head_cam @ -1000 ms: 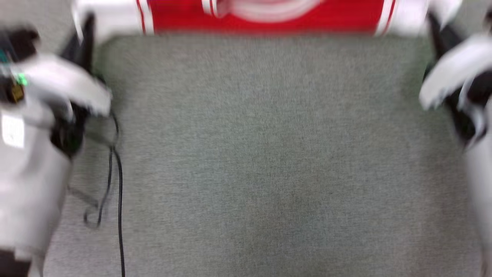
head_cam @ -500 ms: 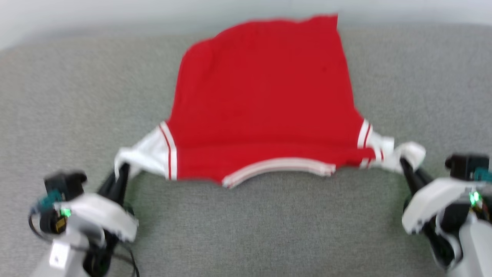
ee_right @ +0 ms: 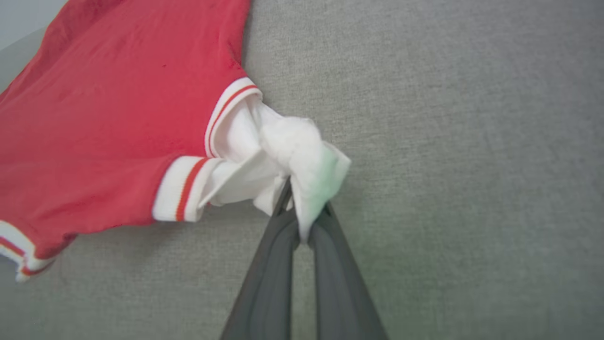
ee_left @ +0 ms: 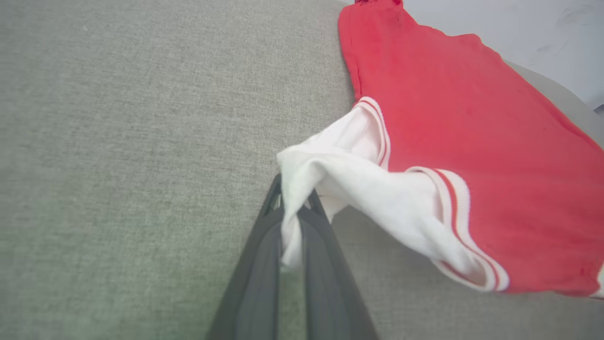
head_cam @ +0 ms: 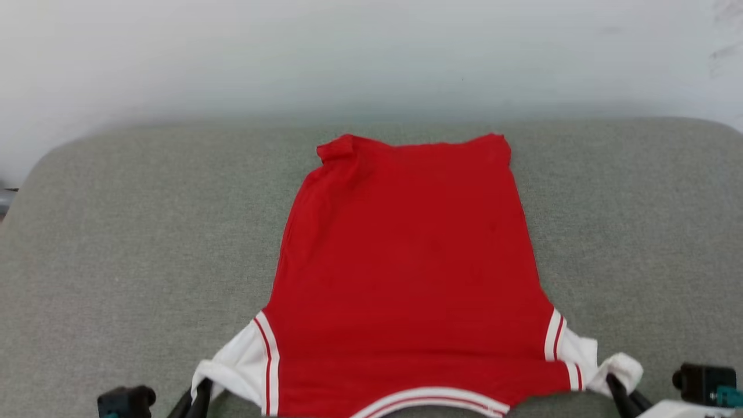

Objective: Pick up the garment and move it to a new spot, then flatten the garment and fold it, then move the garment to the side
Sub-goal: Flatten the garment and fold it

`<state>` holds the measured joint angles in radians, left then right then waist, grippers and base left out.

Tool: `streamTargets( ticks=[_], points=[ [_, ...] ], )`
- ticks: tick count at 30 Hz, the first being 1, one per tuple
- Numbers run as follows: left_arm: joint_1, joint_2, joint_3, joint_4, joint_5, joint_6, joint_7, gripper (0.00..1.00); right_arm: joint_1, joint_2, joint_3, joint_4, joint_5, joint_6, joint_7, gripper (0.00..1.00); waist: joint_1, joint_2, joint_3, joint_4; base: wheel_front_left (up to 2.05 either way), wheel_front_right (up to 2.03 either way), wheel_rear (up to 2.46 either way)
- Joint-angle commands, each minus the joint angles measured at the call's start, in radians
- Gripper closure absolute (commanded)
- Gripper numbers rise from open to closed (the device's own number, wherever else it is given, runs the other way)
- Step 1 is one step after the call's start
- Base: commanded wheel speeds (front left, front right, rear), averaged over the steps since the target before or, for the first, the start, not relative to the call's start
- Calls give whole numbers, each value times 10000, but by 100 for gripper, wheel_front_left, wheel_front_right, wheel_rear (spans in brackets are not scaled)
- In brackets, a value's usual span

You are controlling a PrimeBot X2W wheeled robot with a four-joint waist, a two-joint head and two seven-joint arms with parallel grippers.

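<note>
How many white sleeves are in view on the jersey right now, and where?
2. The left sleeve lies at the jersey's near-left corner, pinched in the left gripper; the right sleeve lies at its near-right corner, bunched in the right gripper. None looks hidden.

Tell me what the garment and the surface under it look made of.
The garment: soft, matte knit, likely cotton or polyester jersey; it drapes limply and bunches at the sleeves, with striped trim. The surface: grey matte woven fabric, upholstery-like, its coarse weave visible; rounded corners hint at padding, unconfirmed.
</note>
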<state>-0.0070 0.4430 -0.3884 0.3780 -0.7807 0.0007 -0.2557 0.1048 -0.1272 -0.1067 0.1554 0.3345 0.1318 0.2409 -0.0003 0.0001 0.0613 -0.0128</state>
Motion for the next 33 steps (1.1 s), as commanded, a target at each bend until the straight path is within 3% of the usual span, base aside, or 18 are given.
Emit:
streamTargets(
  ticks=[1, 10, 12, 13, 14, 24, 33],
  points=[
    [287, 79, 22, -68, -37, 97, 1, 100, 395, 102, -124, -248, -81, -21, 97, 100, 3, -1, -156, 44, 0, 0, 0],
    [1054, 74, -268, -560, 112, 381, 100, 100, 1738, 592, -320, -813, -328, -21, 986, 100, 3, -1, -377, 128, 0, 0, 0],
    [966, 38, -351, -691, 180, 420, 135, 100, 1690, 624, -315, -937, -324, -19, 902, 63, 3, -1, -342, 172, 0, 0, 0],
    [890, 26, -389, -774, 229, 418, 123, 100, 1642, 641, -313, -983, -330, -19, 830, 35, 3, -1, -314, 206, 0, 0, 0],
    [809, 11, -416, -843, 259, 399, 120, 100, 1552, 654, -327, -1091, -304, -19, 715, 2, 3, -1, -284, 245, 0, 0, 0],
    [-8, -67, -447, -1663, 768, 465, 5, 100, -200, 425, -1296, -1217, -343, -15, -382, 0, 3, -1, 482, 756, 0, 0, 0],
    [-930, -369, -312, -2719, 1283, 415, -73, 100, -3797, -668, -1562, 770, 234, -15, 850, 0, 3, -1, 1886, 1411, 0, 0, 0]
  ],
)
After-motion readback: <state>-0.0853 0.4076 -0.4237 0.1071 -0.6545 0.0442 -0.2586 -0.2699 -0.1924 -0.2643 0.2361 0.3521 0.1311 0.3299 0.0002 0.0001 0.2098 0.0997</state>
